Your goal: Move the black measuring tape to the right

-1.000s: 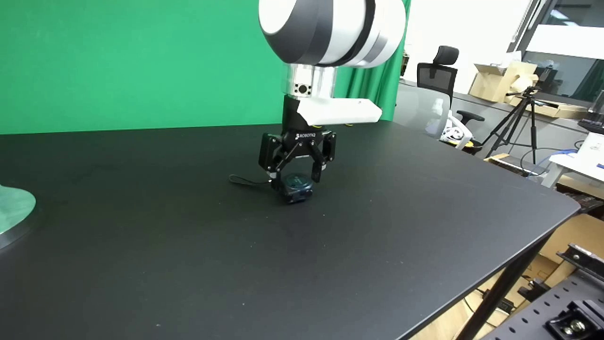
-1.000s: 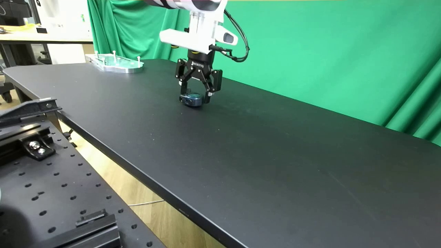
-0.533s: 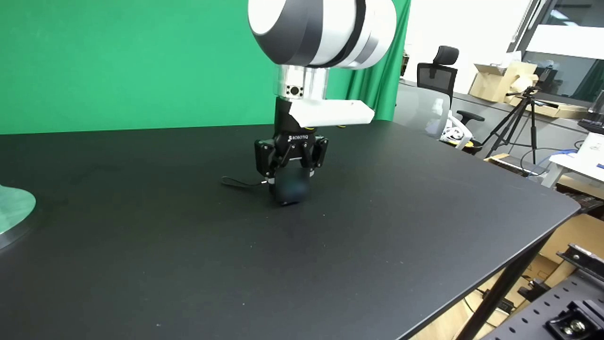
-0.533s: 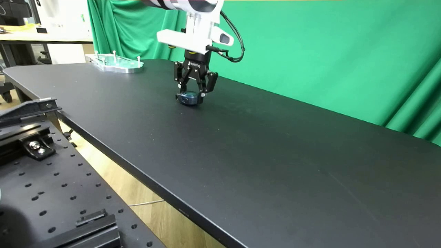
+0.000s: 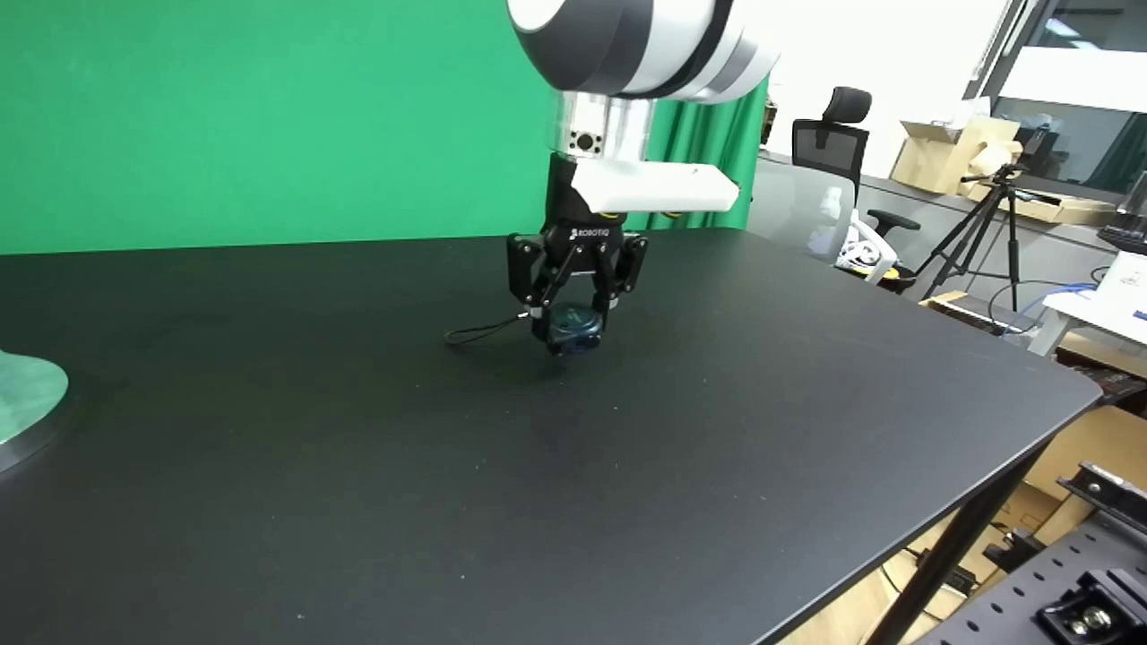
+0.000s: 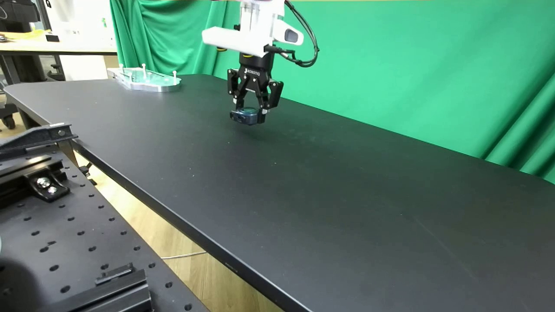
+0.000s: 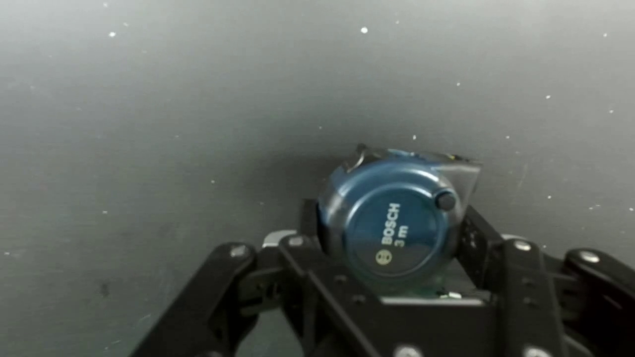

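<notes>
Blue measuring tape [image 7: 394,223] held just above the dark table [image 5: 502,502]

In an exterior view I see a perforated plate [image 5: 1039,560] at near right. Farther off, my gripper [image 5: 571,330] clasps the tape between its fingers [image 7: 481,248], the strap [image 5: 502,325] trailing left. Green cloth [image 5: 269,125] hangs at the far side, a tripod [image 5: 1002,190] at far right.

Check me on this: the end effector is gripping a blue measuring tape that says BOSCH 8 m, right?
Not quite: the marking reads 3 m, as the wrist view shows. The end effector is indeed gripping the blue measuring tape marked BOSCH.
</notes>
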### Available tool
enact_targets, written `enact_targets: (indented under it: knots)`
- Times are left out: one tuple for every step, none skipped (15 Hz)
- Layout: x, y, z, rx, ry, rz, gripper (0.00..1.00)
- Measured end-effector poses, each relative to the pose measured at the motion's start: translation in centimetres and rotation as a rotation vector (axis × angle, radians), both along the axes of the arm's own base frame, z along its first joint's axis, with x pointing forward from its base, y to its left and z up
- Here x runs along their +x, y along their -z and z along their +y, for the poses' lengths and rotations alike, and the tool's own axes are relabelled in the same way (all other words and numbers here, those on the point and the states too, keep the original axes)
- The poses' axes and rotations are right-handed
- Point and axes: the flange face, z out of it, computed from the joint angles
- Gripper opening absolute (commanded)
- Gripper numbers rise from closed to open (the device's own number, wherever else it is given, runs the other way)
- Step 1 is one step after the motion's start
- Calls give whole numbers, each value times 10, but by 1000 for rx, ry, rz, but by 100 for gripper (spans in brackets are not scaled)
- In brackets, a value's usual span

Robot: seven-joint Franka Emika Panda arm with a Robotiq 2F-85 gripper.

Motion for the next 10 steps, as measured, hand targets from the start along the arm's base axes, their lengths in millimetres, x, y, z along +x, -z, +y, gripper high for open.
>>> enact_targets:
  knots:
    - [-4,-6,-9,-2,25,-17,43]
    - [-9,-12,-18,-2,51,-35,43]
    - [-14,-18,-28,-3,79,-52,43]
    - [-20,-22,-39,-2,107,-68,43]
    - [-26,-26,-50,0,133,-82,43]
    - [-31,-28,-62,4,166,-95,43]
    - [-36,-30,-73,8,197,-107,43]
    - [-40,-30,-84,15,231,-117,43]
    - [-43,-30,-95,22,262,-124,43]
    - [-45,-30,-106,32,293,-129,43]
